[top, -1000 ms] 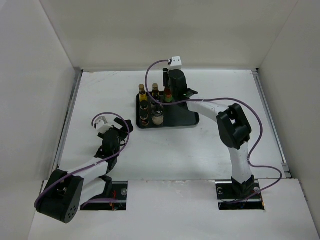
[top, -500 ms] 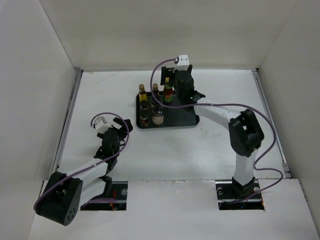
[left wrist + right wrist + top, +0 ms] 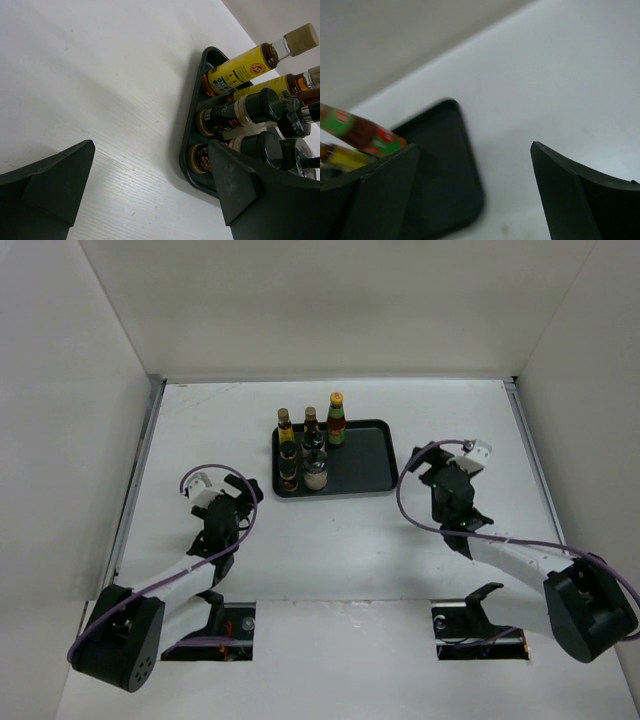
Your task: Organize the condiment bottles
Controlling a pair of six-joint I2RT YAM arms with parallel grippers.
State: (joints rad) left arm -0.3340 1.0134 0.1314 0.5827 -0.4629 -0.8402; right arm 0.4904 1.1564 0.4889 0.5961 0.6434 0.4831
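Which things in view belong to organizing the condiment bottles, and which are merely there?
Belong to the job:
yellow bottles
red bottle
dark jars
whitish jars
tray, which holds them all
left gripper, open
right gripper, open

Merely there:
purple cables
table
walls

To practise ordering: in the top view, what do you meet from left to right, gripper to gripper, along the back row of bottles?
From the left: left gripper → yellow bottle → second yellow bottle → red bottle → right gripper.
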